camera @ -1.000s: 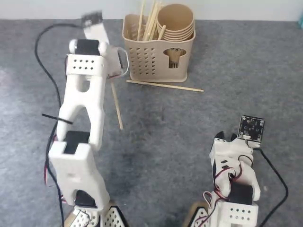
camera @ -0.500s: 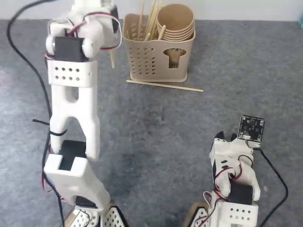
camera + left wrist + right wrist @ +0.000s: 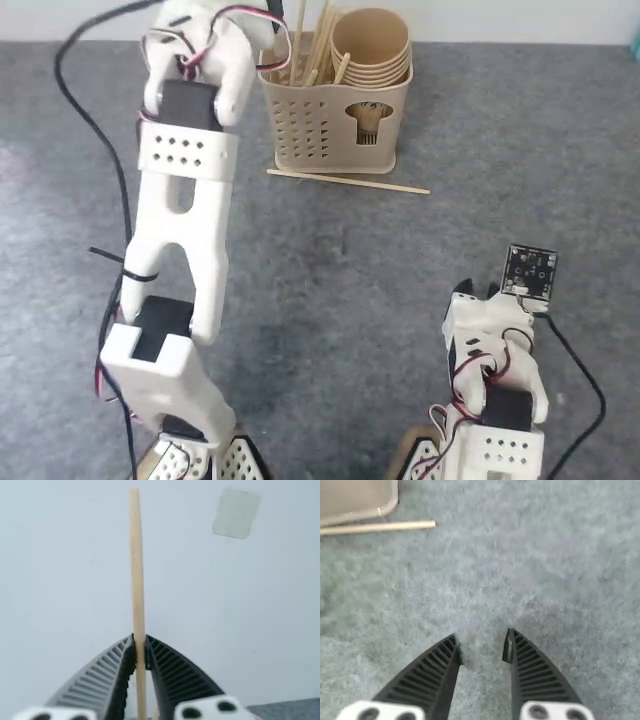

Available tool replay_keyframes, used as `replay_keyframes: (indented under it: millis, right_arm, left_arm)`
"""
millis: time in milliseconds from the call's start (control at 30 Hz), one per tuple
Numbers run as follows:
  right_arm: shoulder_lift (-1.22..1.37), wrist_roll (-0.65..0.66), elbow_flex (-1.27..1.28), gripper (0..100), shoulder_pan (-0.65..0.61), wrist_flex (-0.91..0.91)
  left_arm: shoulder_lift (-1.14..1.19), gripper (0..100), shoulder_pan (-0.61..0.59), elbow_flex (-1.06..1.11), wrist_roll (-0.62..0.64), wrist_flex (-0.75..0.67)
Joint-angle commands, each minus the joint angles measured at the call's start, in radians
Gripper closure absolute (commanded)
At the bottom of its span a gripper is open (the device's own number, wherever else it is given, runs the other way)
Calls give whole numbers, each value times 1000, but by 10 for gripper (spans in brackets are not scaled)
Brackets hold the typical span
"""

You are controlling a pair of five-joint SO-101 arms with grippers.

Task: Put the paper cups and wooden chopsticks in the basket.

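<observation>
Chopstick (image 3: 135, 570), clenched in left gripper (image 3: 140, 652): we centre it upright above far-edge basket (image 3: 310, 135), then release. Right gripper (image 3: 481, 645) spread, empty.

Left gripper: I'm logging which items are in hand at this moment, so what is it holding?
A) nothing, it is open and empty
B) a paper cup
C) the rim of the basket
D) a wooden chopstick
D: in the left wrist view, the left gripper has its fingers shut on a single wooden chopstick, which sticks straight out from between them.
</observation>
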Motion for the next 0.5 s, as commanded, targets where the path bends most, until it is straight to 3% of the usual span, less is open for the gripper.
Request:
replay_keyframes:
  millis: [0, 333, 467]
  right_arm:
    - [-15, -6, -6, 880, -4, -30]
    - [-15, -6, -6, 880, -8, -27]
    - [-15, -6, -6, 880, -7, -27]
  left_arm:
    - [-52, 988, 9, 33, -15, -83]
    - [-51, 987, 20, 179, -20, -143]
    - [-51, 987, 20, 182, -114, -138]
